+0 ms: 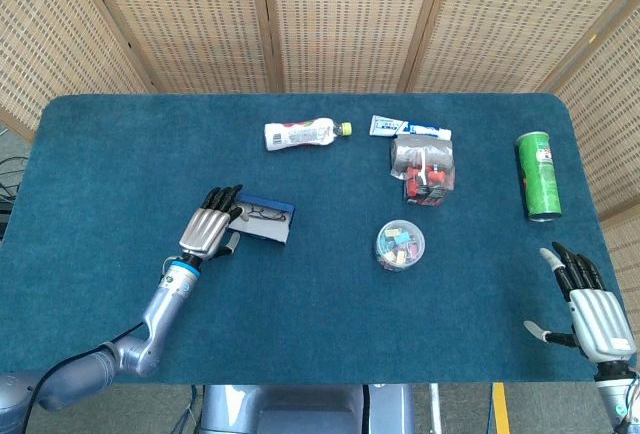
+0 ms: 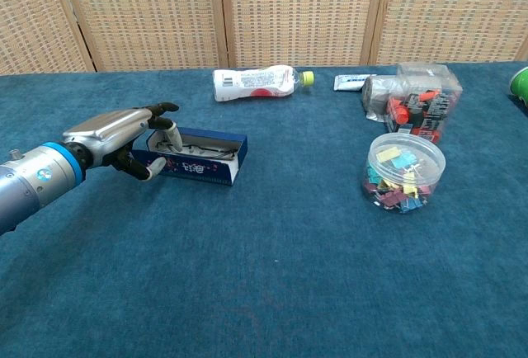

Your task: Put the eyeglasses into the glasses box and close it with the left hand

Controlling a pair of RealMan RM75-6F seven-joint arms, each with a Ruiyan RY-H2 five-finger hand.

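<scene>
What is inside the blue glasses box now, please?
The eyeglasses lie inside the open glasses box. The left hand reaches over the box's left end and covers that part, so what lies under its fingers cannot be seen.

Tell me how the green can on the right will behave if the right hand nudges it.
The green can lies on its side, so it would probably roll rather than tip. Its smooth cylindrical wall looks stiff and somewhat slippery. The right hand is well short of it.
</scene>
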